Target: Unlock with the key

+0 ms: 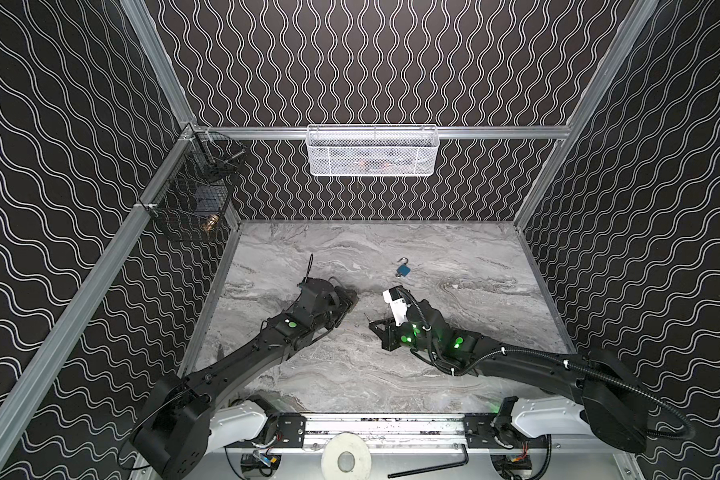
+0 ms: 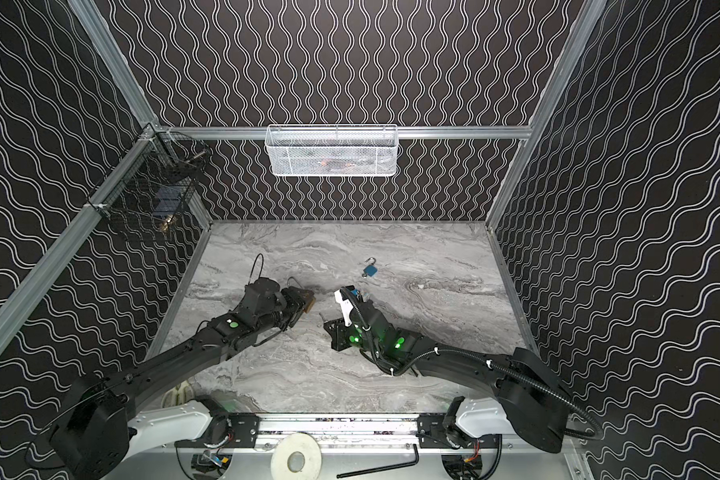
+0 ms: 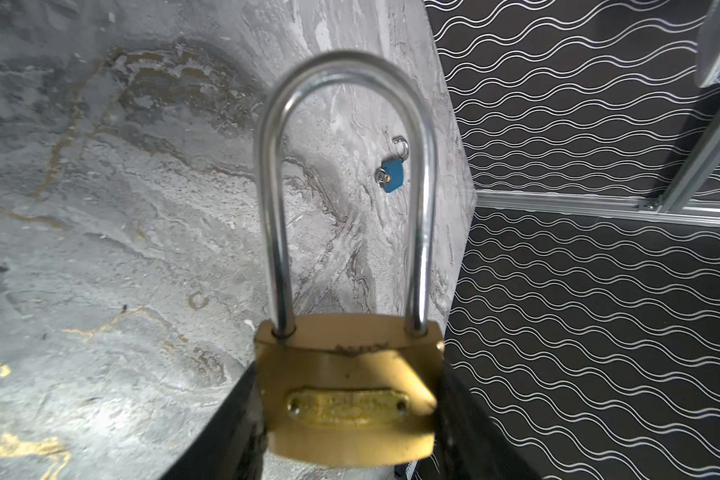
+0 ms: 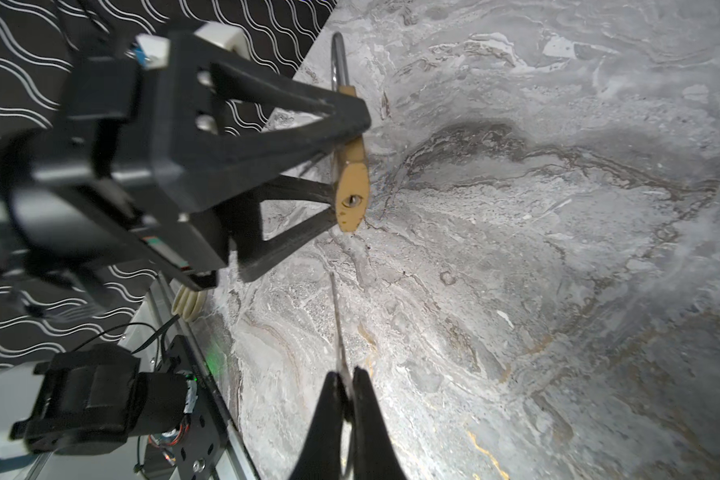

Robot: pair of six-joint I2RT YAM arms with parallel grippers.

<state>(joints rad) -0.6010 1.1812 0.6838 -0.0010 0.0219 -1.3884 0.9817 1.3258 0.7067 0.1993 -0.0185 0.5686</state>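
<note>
Brass padlock (image 3: 346, 395) with long steel shackle sits gripped by its body in our left fingers (image 3: 225, 436) over the grey marble tabletop (image 3: 100, 249). Our closed right fingers (image 4: 329, 415) pinch the thin silver key (image 4: 336, 324), tip near its keyhole, not touching.

Enclosure interior. Black walls (image 1: 371, 62) printed with wavy white lines, framed by aluminium rails (image 1: 495, 132); the floor (image 1: 454, 249) is a grey marble-patterned slab. A white mesh basket (image 1: 371, 151) hangs on the back rail — a black wire basket (image 1: 188, 199) on the left-hand rail.
</note>
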